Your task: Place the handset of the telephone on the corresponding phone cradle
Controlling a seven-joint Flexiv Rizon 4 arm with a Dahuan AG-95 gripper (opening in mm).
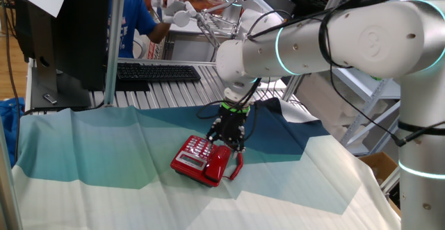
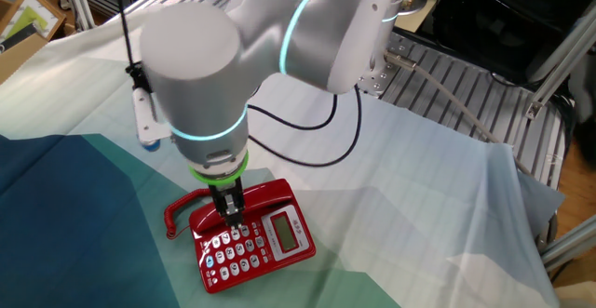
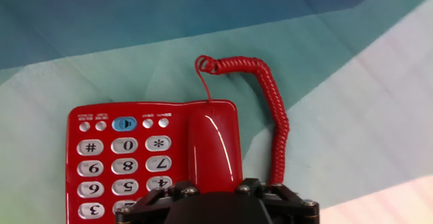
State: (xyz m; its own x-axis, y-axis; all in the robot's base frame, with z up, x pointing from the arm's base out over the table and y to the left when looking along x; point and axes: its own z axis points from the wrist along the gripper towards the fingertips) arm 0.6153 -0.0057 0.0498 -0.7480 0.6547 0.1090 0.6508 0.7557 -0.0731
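The red telephone (image 3: 73, 149) lies on the teal and white cloth, its pale keypad (image 3: 125, 163) to the left in the hand view. The red handset (image 3: 213, 143) lies along the cradle on the right of the keypad and runs under my gripper (image 3: 220, 191). The jaws stand on either side of the handset, open. The coiled red cord (image 3: 277, 116) loops off to the right. In one fixed view my gripper (image 1: 226, 141) is down on the phone (image 1: 191, 153) and handset (image 1: 218, 164). The other fixed view shows the gripper (image 2: 231, 213), handset (image 2: 265, 196) and keypad (image 2: 233, 252).
A black keyboard (image 1: 156, 71) and a monitor (image 1: 62, 28) stand at the back left on a metal roller rack (image 2: 456, 85). A person in blue (image 1: 132, 14) stands behind them. A cardboard box (image 1: 379, 164) sits off the table's right side.
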